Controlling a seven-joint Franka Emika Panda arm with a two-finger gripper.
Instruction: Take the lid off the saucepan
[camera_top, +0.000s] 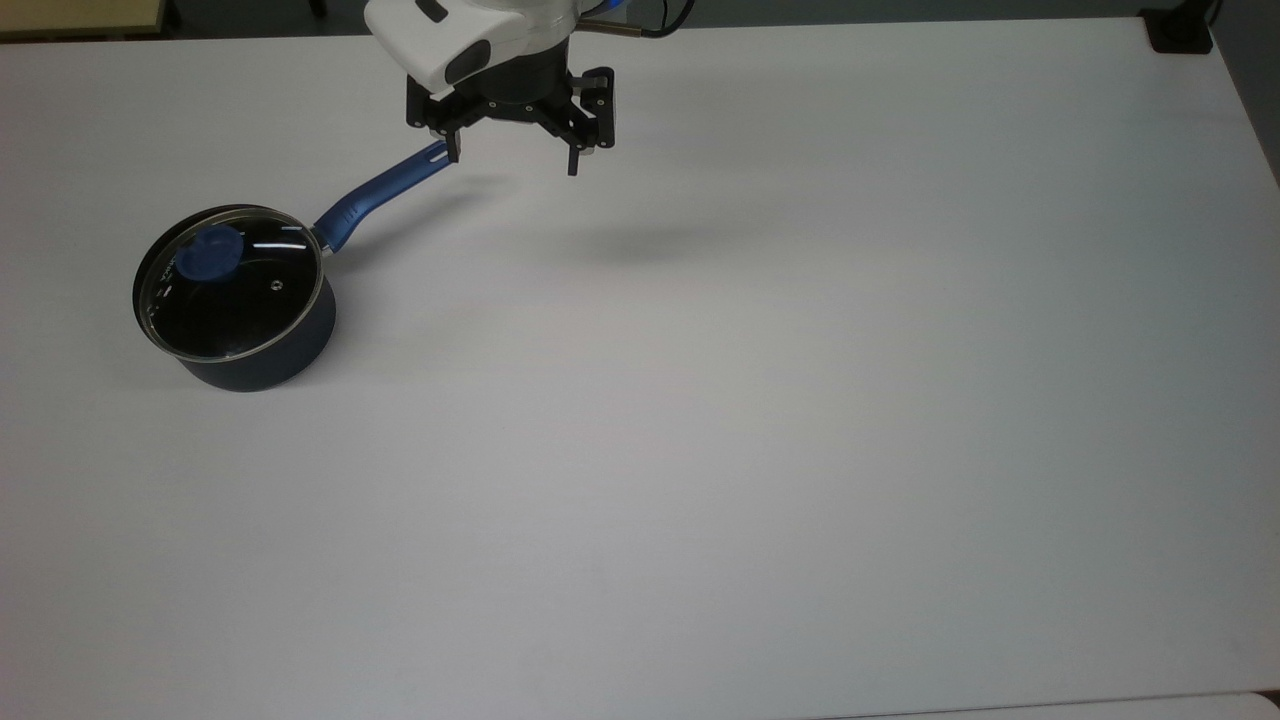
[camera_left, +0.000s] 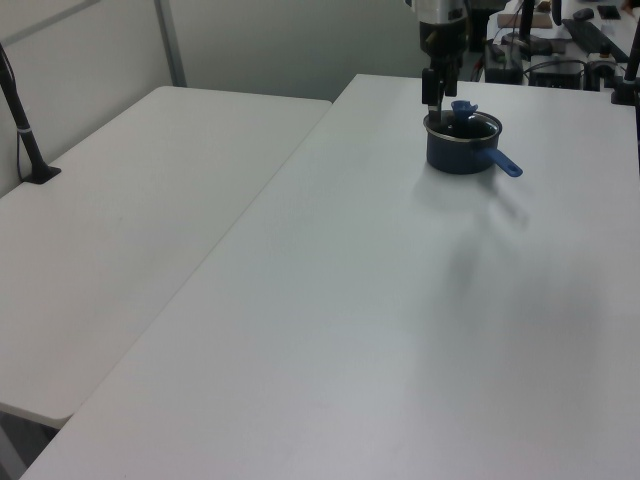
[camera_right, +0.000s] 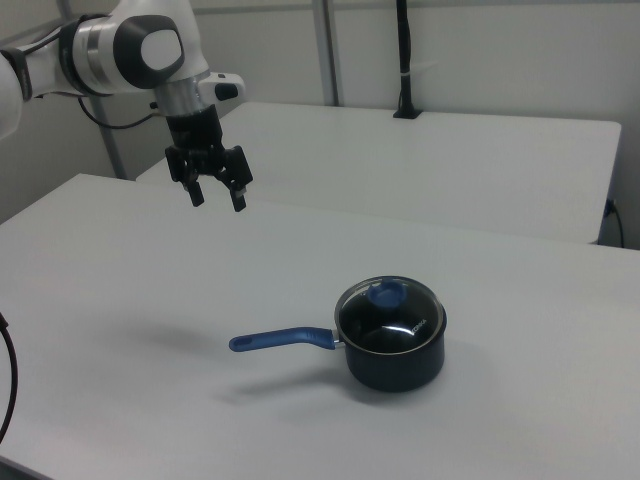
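Observation:
A dark navy saucepan (camera_top: 262, 360) (camera_left: 455, 157) (camera_right: 400, 370) stands on the white table (camera_top: 700, 420) at the top view's left. Its long blue handle (camera_top: 385, 187) (camera_right: 280, 340) points up and right in the top view. A clear glass lid (camera_top: 235, 285) (camera_right: 392, 312) with a blue knob (camera_top: 210, 255) (camera_right: 384, 293) sits on the pan. My gripper (camera_top: 515, 163) (camera_right: 217, 197) hangs open in the air, well above the table, with nothing between its fingers. In the top view it overlaps the handle's tip; in the right view it is high and to the left of the pan.
A second white table (camera_left: 130, 230) stands alongside, across a narrow gap. A black post (camera_right: 404, 60) (camera_left: 25, 130) is clamped to that table. Cables and equipment (camera_left: 560, 40) lie beyond the table's far end in the left view.

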